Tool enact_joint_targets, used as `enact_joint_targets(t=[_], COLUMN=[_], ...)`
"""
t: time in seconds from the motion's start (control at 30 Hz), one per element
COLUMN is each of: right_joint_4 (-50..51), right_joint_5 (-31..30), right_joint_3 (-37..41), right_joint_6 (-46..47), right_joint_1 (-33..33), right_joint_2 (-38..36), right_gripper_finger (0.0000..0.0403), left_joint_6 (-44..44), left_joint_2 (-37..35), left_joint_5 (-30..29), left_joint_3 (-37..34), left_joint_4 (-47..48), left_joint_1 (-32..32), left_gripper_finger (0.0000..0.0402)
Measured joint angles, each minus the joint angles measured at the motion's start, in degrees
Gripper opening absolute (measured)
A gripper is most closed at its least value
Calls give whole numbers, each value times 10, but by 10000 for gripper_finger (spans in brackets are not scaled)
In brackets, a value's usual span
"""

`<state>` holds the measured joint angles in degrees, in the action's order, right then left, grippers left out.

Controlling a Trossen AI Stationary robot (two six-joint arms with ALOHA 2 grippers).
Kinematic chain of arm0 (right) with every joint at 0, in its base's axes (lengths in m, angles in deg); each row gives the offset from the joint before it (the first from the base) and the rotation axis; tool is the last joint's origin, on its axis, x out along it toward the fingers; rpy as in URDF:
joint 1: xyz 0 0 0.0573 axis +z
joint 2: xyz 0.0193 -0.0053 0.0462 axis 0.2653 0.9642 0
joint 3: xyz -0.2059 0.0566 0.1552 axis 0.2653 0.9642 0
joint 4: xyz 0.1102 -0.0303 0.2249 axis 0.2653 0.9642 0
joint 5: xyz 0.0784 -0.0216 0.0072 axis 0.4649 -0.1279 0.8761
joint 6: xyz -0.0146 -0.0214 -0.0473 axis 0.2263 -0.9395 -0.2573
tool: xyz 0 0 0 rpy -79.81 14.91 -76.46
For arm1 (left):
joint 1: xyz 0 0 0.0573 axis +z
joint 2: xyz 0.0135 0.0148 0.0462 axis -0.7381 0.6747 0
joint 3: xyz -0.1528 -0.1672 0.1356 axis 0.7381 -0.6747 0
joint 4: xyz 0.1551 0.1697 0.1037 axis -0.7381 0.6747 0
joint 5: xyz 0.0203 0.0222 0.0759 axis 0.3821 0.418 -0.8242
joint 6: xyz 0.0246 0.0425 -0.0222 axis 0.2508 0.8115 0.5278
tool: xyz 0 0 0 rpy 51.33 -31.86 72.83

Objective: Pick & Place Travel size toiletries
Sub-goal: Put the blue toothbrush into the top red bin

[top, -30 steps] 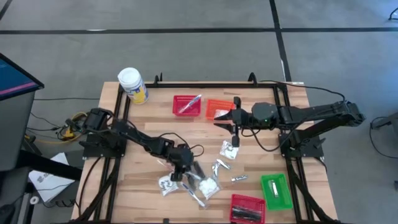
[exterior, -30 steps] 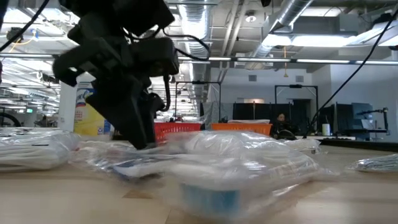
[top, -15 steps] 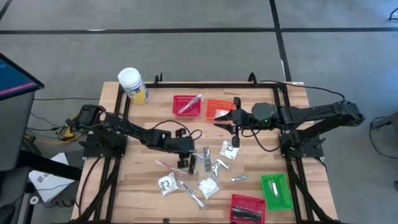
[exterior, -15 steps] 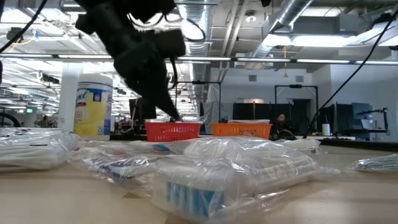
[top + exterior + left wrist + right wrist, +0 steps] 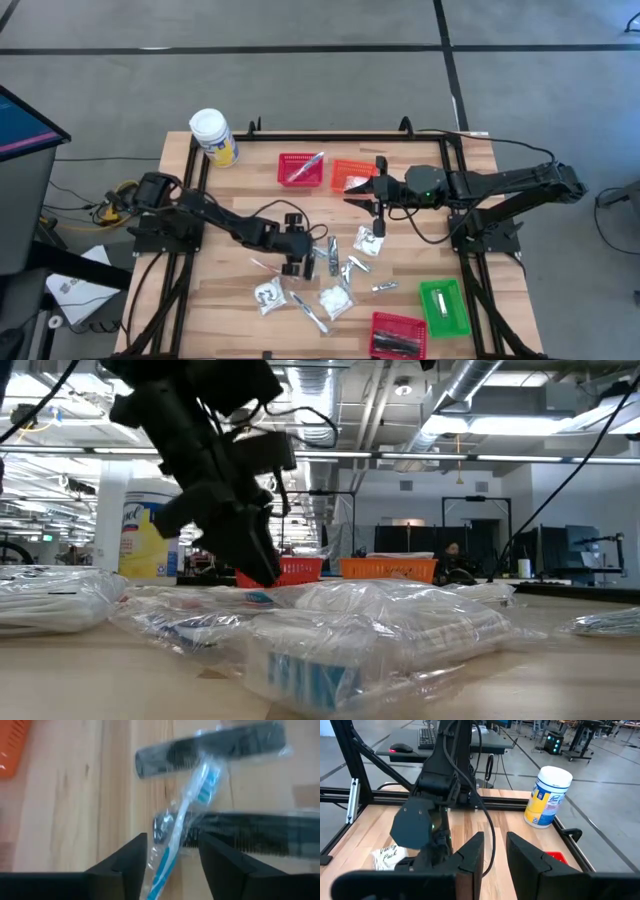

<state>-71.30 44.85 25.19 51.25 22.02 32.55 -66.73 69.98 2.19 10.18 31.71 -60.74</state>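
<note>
Clear-wrapped toiletry packets (image 5: 335,297) scattered flat across the wooden table's middle, white square sachets (image 5: 370,240), slim silver sticks (image 5: 385,287), a wrapped blue-and-white toothbrush (image 5: 186,815) lying across two black combs (image 5: 210,750)

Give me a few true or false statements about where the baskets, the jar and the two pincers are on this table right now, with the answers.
1. The left pincer has a wrapped toothbrush between its fingers. True.
2. The yellow jar lies on its side in the middle of the table. False: it stands upright at a back corner, on the left arm's side.
3. The green basket sits on the right arm's side, beside a red basket. True.
4. The right pincer is lowered into the green basket. False: it hovers by the orange basket.
5. No basket holds anything. False: an item lies in the back red basket.
</note>
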Motion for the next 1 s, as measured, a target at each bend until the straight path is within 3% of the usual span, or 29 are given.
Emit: enact_joint_targets(t=[0.13,0.27,0.4,0.57,0.77,1.0], right_joint_4=[0,3,5,4,4,4], right_joint_5=[0,0,0,0,0,0], right_joint_3=[0,0,0,0,0,0], right_joint_6=[0,0,0,0,0,0], right_joint_1=[0,0,0,0,0,0], right_joint_2=[0,0,0,0,0,0], right_gripper_finger=[75,75,75,75,75,75], left_joint_6=[-3,-5,-8,-17,-39,-40], left_joint_2=[12,13,13,13,13,5], left_joint_5=[17,19,22,58,60,54], left_joint_3=[0,0,0,0,0,0], left_joint_4=[-2,-2,-1,0,3,5], left_joint_1=[5,11,14,17,24,24], left_gripper_finger=[204,206,169,98,17,2])
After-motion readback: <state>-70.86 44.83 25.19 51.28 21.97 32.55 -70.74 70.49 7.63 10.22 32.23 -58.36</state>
